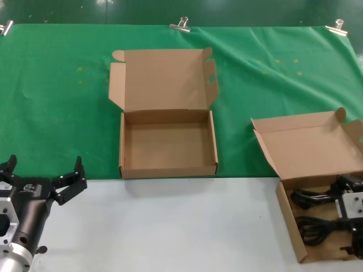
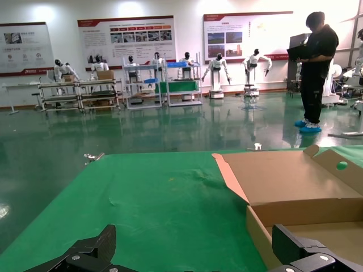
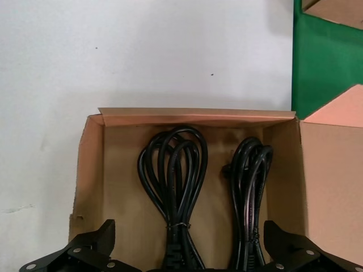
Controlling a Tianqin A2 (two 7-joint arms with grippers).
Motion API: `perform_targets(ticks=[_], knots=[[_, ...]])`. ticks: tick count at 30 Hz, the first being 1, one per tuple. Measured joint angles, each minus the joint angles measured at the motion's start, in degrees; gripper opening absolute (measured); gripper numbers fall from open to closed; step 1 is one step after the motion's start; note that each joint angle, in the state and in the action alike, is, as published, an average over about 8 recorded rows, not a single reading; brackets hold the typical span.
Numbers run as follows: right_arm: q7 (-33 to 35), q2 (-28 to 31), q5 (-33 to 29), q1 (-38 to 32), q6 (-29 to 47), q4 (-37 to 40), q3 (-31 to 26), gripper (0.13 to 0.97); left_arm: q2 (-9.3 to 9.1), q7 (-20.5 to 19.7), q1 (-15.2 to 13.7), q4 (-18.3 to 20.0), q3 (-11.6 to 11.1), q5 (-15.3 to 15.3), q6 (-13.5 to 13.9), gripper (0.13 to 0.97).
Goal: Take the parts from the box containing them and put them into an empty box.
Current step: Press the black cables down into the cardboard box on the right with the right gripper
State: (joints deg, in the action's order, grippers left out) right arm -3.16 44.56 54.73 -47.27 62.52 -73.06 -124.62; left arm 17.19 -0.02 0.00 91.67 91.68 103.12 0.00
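Note:
The empty box point(image 1: 168, 170) stands open at the middle, and one side flap of its lid has a small slot point(image 1: 211, 79). The box with the parts point(image 1: 287, 212) stands open at the right. It holds two bundled black power cords point(image 1: 311, 198), point(image 1: 312, 229). My right gripper point(image 1: 353, 224) hovers open over this box. In the right wrist view both cords point(image 3: 173, 187), point(image 3: 249, 187) lie between its spread fingers point(image 3: 190, 243), untouched. My left gripper point(image 1: 45, 167) is open and empty at the near left. In the left wrist view point(image 2: 193, 252) it faces the green cloth left of the empty box.
A green cloth point(image 1: 57, 85) covers the far half of the table, held by metal clips point(image 1: 181, 24). The near half is a white table top point(image 1: 170, 226). A person point(image 2: 315, 68) stands far off beyond the table.

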Motion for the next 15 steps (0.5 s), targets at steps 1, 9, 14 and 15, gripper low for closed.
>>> perform_targets(ticks=[1,9,14,15], knots=[[0.11,-0.08,-0.07,0.07,0.13,0.08,0.12,0.938,0.00,0.00,0.00,0.00,0.00,0.00,0.00,0.966],[1.08,-0.71,-0.93,0.24,0.44,1.41,0.87,0.866,0.00,0.00,0.00,0.00,0.00,0.00,0.00,0.966],[1.68,-1.22,-1.33,0.27,0.18,2.70,1.20,0.811,0.00,0.00,0.00,0.00,0.00,0.00,0.00,0.966],[1.79,-1.33,-1.38,0.28,0.13,2.98,1.25,0.789,0.00,0.00,0.00,0.00,0.00,0.00,0.00,0.966]])
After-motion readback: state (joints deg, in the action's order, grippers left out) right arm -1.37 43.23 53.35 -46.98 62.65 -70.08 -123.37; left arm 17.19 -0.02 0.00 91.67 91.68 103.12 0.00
